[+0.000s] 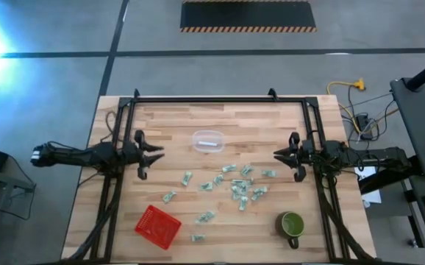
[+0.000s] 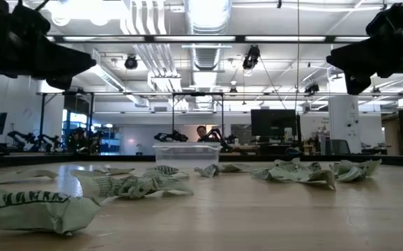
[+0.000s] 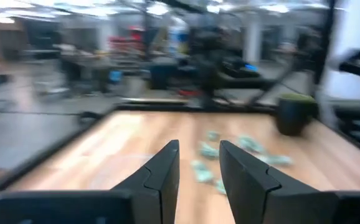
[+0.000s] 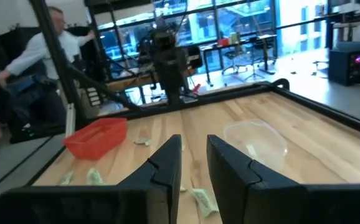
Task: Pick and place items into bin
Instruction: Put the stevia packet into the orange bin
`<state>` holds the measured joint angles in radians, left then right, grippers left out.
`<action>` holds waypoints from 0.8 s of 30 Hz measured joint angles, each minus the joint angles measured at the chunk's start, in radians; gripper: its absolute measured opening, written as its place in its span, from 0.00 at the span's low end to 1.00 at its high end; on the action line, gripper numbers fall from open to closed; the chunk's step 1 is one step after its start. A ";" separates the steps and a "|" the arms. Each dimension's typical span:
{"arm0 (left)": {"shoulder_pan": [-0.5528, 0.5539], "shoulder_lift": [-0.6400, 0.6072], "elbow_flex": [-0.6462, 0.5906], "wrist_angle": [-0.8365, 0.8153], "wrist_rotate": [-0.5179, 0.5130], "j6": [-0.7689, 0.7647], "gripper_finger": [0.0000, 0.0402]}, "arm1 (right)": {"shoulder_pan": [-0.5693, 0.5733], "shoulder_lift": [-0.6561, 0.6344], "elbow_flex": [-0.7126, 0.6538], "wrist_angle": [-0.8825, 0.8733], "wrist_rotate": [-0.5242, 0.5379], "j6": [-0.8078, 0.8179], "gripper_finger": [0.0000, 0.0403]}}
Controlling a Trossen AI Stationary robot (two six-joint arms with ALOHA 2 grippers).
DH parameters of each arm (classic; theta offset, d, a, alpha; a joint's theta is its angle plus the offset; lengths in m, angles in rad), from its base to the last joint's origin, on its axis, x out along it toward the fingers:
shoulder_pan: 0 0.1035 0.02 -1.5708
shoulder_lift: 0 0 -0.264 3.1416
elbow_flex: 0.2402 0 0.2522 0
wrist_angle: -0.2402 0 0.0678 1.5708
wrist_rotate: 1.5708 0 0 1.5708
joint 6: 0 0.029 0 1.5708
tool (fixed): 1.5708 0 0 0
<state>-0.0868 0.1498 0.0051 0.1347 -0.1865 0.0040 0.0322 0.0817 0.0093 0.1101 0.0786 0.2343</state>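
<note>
Crinkled pale green-and-white wrapped items (image 1: 236,185) litter the planked wooden table (image 1: 176,125) beside a clear plastic tub (image 1: 207,141). Left gripper (image 1: 154,154) and right gripper (image 1: 279,155) hover slightly parted, holding nothing.

Small pale green-and-white crinkled wrapped pieces (image 1: 236,184), lots of them, scattered loose and flat on the wooden table (image 1: 271,121). Main cluster sits mid-table, between the clear plastic tub (image 1: 207,141) and the green mug (image 1: 292,224). A few outliers lie nearer the red mesh basket (image 1: 157,225). One whitish piece is inside the clear tub. Red basket holds none visible.
</note>
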 joint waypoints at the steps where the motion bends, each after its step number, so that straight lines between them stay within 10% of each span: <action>1: 0.000 0.020 0.000 0.015 0.037 0.002 0.24 | 0.000 0.001 0.000 0.007 0.000 0.011 0.17; 13: 0.000 0.325 0.075 0.257 0.104 0.225 0.24 | 0.000 0.014 0.000 0.068 -0.005 -0.078 0.17; 24: 0.000 0.614 0.516 -0.368 -0.004 0.147 0.24 | 0.000 0.014 0.000 0.000 -0.117 -0.181 0.17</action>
<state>-0.0870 0.7634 0.5208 -0.2335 -0.1909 0.1507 0.0326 0.0956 0.0093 0.1097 -0.0380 0.0531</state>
